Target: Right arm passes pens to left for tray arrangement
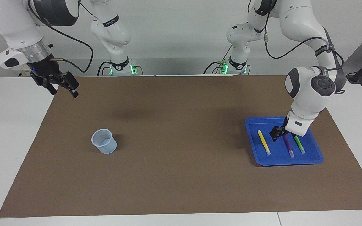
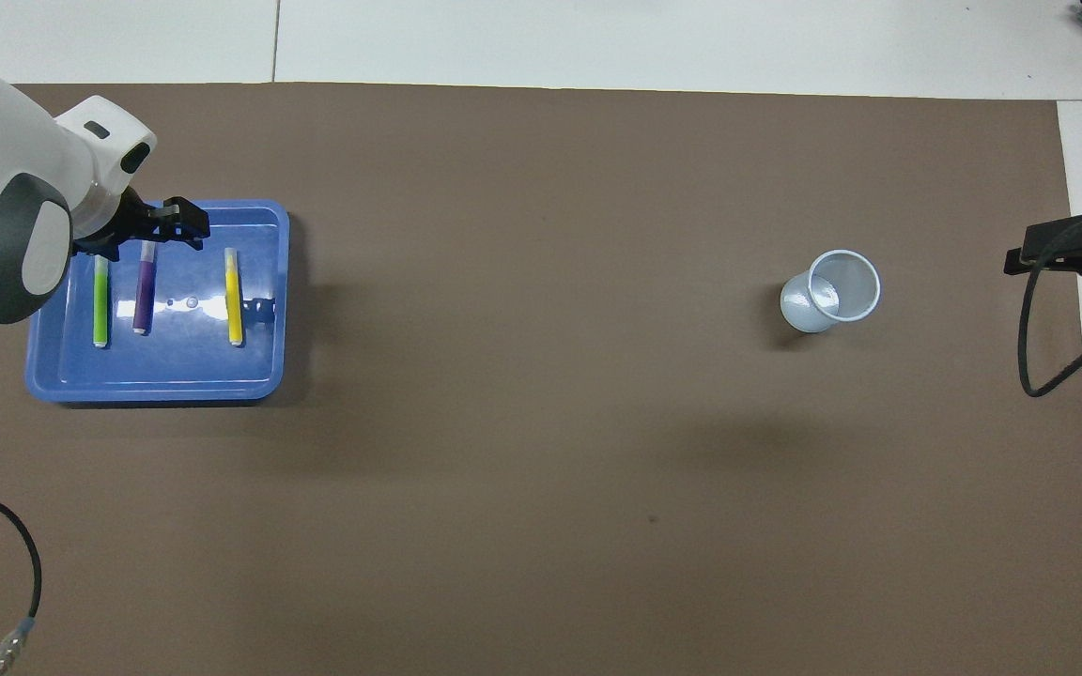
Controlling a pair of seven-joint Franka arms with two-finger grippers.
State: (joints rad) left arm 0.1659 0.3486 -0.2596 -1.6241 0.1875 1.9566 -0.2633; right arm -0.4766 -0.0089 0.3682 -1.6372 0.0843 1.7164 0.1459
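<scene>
Blue plastic is what we notice first: the tray (image 1: 313,158) sits on the brown paper mat (image 1: 181,175) at the left arm's end of the table. Inside it we see three pens lying side by side, apart from each other and almost parallel. The yellow pen (image 1: 264,142) is the one closest to the middle of the table, the purple pen (image 1: 288,147) is in the middle, and the green pen (image 1: 299,144) lies toward the edge of the table. Each pen has its pale tip on the end farther from the robots.

The left gripper (image 1: 278,133) hangs over the tray, above the end of the purple pen that is farther from the robots. Its fingers are spread apart and we see nothing between them; it does not touch any pen.

The right gripper (image 1: 62,87) is up in the air over the corner of the mat at the right arm's end, near the white table (image 1: 11,125). Its fingers are also spread wide and it carries nothing. A black cable (image 1: 77,40) loops from its wrist.

A small clear cup (image 1: 104,141) stands upright on the mat, well apart from the tray, toward the right arm's end. We see nothing inside it.
</scene>
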